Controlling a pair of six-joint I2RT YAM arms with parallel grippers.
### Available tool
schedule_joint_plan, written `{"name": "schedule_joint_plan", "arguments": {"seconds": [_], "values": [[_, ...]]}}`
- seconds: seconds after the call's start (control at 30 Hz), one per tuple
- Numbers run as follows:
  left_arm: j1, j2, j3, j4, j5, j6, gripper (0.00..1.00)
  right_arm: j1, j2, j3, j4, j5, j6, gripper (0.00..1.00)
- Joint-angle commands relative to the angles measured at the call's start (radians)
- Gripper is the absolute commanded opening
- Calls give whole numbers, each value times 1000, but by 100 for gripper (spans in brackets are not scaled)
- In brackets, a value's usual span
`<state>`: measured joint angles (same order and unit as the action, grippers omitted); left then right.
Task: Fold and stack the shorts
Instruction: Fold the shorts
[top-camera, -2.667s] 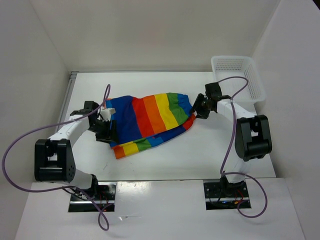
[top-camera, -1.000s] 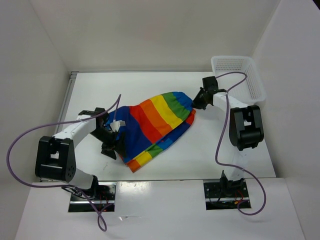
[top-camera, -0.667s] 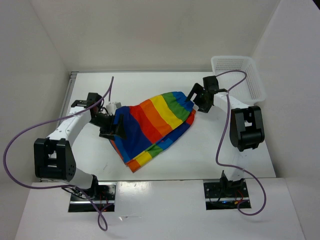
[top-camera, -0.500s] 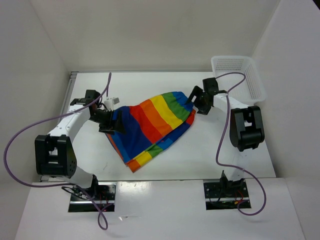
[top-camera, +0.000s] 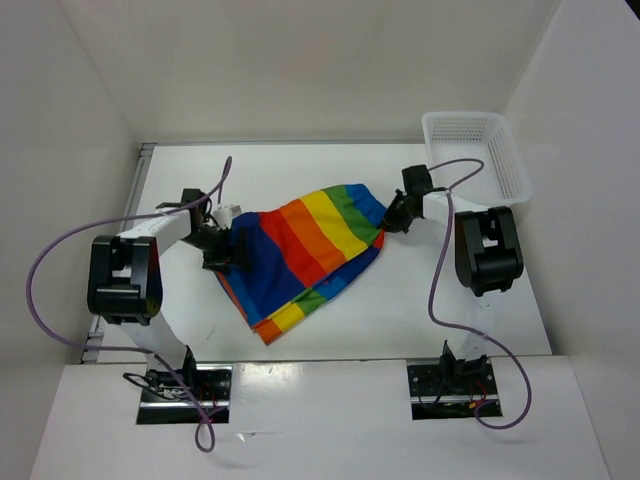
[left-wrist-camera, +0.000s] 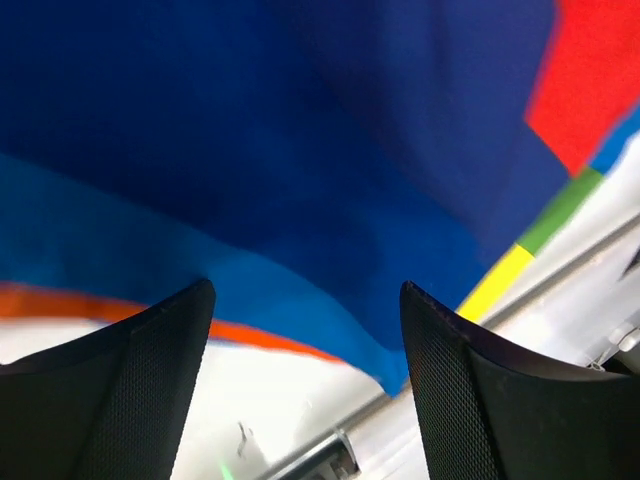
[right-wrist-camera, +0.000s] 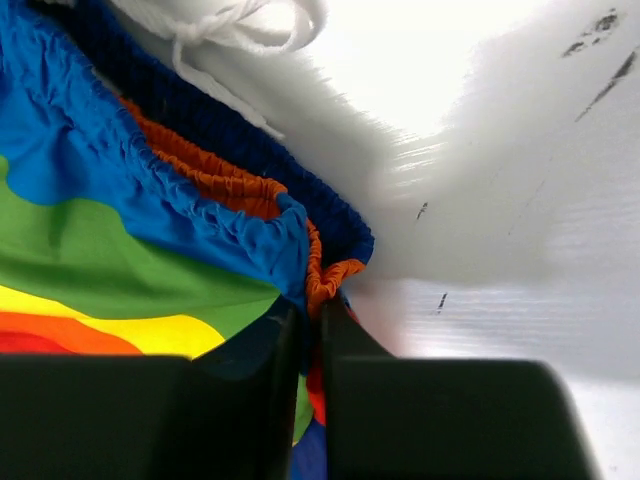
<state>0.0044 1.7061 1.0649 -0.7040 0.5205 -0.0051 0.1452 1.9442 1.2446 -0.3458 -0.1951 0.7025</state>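
Observation:
The rainbow-striped shorts (top-camera: 300, 245) lie folded on the white table (top-camera: 450, 310), with the waistband at the far right. My left gripper (top-camera: 228, 252) is open at their left blue edge. In the left wrist view its gripper (left-wrist-camera: 305, 390) has the fingers wide apart, with blue fabric (left-wrist-camera: 300, 150) ahead of them and nothing gripped. My right gripper (top-camera: 390, 220) is at the waistband corner. In the right wrist view that gripper (right-wrist-camera: 310, 330) is shut on the gathered blue and orange waistband (right-wrist-camera: 250, 215). The white drawstring (right-wrist-camera: 240, 30) lies just beyond.
A white mesh basket (top-camera: 470, 118) stands at the far right corner, just behind the right arm. White walls close in the table on the left, back and right. Purple cables loop off both arms.
The shorts were swung round and laid down. Since then the left gripper has let go and stayed at the left edge. The right gripper opened, then shut on the waistband corner.

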Motion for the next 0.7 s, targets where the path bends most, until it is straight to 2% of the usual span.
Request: {"name": "schedule_joint_plan", "arguments": {"seconds": [0.0, 0.03, 0.2, 0.37, 0.4, 0.47, 0.5, 0.53, 0.6, 0.67], "values": [[5, 67, 16, 81, -2, 5, 81, -7, -39, -65, 30, 23, 37, 5], [5, 101, 29, 116, -2, 5, 81, -7, -54, -88, 39, 23, 49, 0], [5, 230, 183, 152, -22, 5, 81, -7, -165, -320, 154, -47, 205, 0], [5, 334, 404, 152, -50, 5, 81, 59, -281, -412, 211, -47, 295, 2], [5, 349, 432, 152, -50, 5, 81, 82, -290, -412, 221, -62, 295, 11], [5, 400, 492, 161, -50, 5, 81, 102, -291, -384, 170, -81, 217, 36], [5, 435, 553, 161, -50, 5, 81, 114, -291, -331, 128, -81, 145, 62], [5, 450, 585, 161, -50, 5, 81, 114, -280, -306, 85, -66, 106, 76], [5, 486, 651, 141, -50, 5, 81, 114, -280, -249, -33, 15, 52, 95], [5, 486, 768, 103, -74, 5, 81, 114, -323, -214, -99, 125, -7, 99]]}}
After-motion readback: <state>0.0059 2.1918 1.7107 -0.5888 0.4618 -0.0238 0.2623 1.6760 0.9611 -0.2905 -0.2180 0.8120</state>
